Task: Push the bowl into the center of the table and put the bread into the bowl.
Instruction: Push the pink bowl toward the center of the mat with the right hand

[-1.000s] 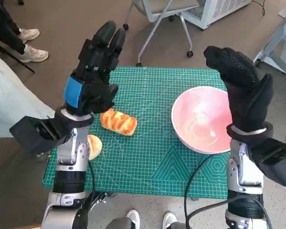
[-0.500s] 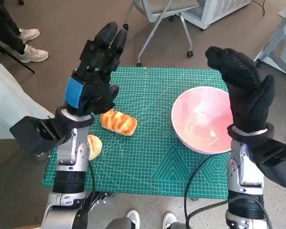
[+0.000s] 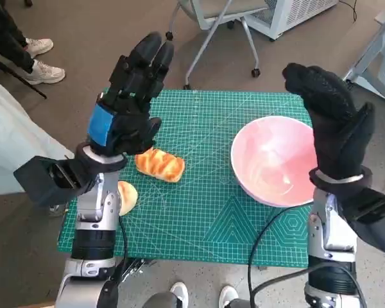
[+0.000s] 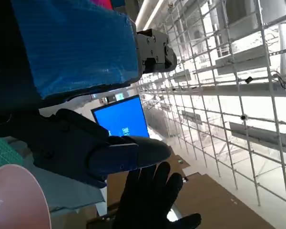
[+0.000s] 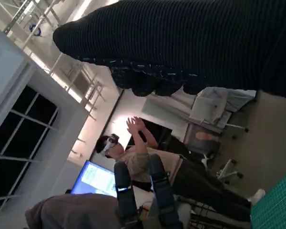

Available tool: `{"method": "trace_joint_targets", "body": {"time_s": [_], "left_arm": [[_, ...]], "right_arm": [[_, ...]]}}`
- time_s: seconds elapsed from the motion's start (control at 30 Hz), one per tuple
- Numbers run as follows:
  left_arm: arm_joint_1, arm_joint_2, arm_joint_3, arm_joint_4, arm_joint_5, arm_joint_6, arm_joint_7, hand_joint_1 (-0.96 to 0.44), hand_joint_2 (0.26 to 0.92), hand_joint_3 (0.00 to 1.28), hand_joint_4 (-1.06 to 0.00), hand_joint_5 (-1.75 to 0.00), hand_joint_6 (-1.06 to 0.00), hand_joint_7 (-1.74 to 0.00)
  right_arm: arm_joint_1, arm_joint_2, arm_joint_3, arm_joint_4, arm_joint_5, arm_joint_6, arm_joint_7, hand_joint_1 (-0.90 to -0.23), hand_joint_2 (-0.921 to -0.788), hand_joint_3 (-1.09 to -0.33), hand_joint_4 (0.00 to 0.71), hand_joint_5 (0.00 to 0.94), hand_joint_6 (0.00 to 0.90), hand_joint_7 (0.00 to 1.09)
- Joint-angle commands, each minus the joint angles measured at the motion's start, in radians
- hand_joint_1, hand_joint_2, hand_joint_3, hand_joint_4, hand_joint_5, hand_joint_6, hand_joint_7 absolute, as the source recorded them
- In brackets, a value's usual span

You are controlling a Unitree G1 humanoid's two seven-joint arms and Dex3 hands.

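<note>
A pink bowl [image 3: 273,160] sits on the right part of the green cutting mat [image 3: 199,218]; its rim [image 4: 14,195] also shows in the left wrist view. A golden bread loaf [image 3: 159,164] lies on the mat's left part. My left hand [image 3: 128,96] is raised above the loaf, fingers straight and up, holding nothing. My right hand [image 3: 330,125] is raised over the bowl's right edge, flat and holding nothing; the glove [image 4: 155,198] appears in the left wrist view too.
A second small bun [image 3: 126,196] lies at the mat's left edge behind my left forearm. A wheeled chair [image 3: 215,19] stands beyond the table. A person's shoes [image 3: 42,61] are at the upper left. A person with raised hands [image 5: 133,157] shows in the right wrist view.
The right hand has drifted a little to the right. The bowl and bread have not moved.
</note>
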Motion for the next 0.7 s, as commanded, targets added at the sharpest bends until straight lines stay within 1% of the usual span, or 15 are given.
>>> {"method": "trace_joint_targets", "body": {"time_s": [0.03, 0.13, 0.2, 0.33, 0.4, 0.47, 0.53, 0.57, 0.63, 0.7], "left_arm": [[-0.011, 0.004, 0.004, 0.011, -0.004, -0.006, -0.002, -0.70, 0.921, 0.48, -0.05, 0.00, 0.00, -0.33], [-0.009, 0.004, 0.008, 0.014, -0.009, -0.004, -0.003, -0.70, 0.921, 0.48, -0.05, 0.00, 0.00, -0.33], [-0.005, 0.003, 0.011, 0.014, -0.013, -0.002, -0.003, -0.70, 0.921, 0.48, -0.05, 0.00, 0.00, -0.32], [-0.003, 0.003, 0.013, 0.018, -0.007, -0.008, 0.000, -0.70, 0.921, 0.48, -0.05, 0.00, 0.00, -0.32], [-0.004, 0.002, 0.013, 0.022, -0.002, -0.013, 0.001, -0.71, 0.921, 0.48, -0.05, 0.00, 0.00, -0.32], [-0.004, 0.001, 0.012, 0.024, 0.000, -0.017, 0.000, -0.71, 0.921, 0.48, -0.05, 0.00, 0.00, -0.32], [-0.004, 0.001, 0.010, 0.025, 0.003, -0.021, -0.001, -0.71, 0.921, 0.48, -0.05, 0.00, 0.00, -0.32], [-0.005, 0.002, 0.010, 0.029, 0.005, -0.027, -0.004, -0.71, 0.921, 0.48, -0.05, 0.00, 0.00, -0.32], [-0.008, 0.004, 0.011, 0.040, 0.006, -0.037, -0.012, -0.71, 0.921, 0.48, -0.05, 0.00, 0.00, -0.32], [-0.012, 0.008, 0.014, 0.053, 0.004, -0.045, -0.021, -0.71, 0.921, 0.48, -0.05, 0.00, 0.00, -0.32]], "right_arm": [[0.023, -0.061, -0.071, 0.120, 0.032, -0.057, 0.038, -0.657, -0.921, -0.694, 0.195, 0.003, 0.104, 0.43], [0.007, -0.093, -0.117, 0.231, 0.031, -0.111, 0.036, -0.657, -0.921, -0.695, 0.185, 0.001, 0.102, 0.41], [-0.002, -0.115, -0.149, 0.315, 0.024, -0.142, 0.018, -0.656, -0.921, -0.698, 0.174, 0.000, 0.096, 0.40], [-0.024, -0.141, -0.205, 0.472, 0.013, -0.174, -0.052, -0.653, -0.921, -0.711, 0.161, 0.000, 0.091, 0.39], [-0.038, -0.148, -0.225, 0.546, 0.020, -0.182, -0.075, -0.644, -0.921, -0.719, 0.156, 0.000, 0.089, 0.38], [-0.053, -0.155, -0.244, 0.619, 0.038, -0.184, -0.077, -0.634, -0.921, -0.726, 0.147, 0.000, 0.089, 0.38], [-0.068, -0.159, -0.265, 0.689, 0.062, -0.179, -0.067, -0.624, -0.921, -0.735, 0.133, 0.000, 0.088, 0.37], [-0.076, -0.163, -0.280, 0.730, 0.078, -0.172, -0.055, -0.619, -0.921, -0.740, 0.126, 0.000, 0.088, 0.37], [-0.088, -0.168, -0.302, 0.796, 0.099, -0.157, -0.037, -0.608, -0.921, -0.753, 0.117, 0.000, 0.085, 0.36], [-0.097, -0.173, -0.319, 0.857, 0.115, -0.142, -0.025, -0.596, -0.921, -0.767, 0.111, 0.000, 0.085, 0.35]]}}
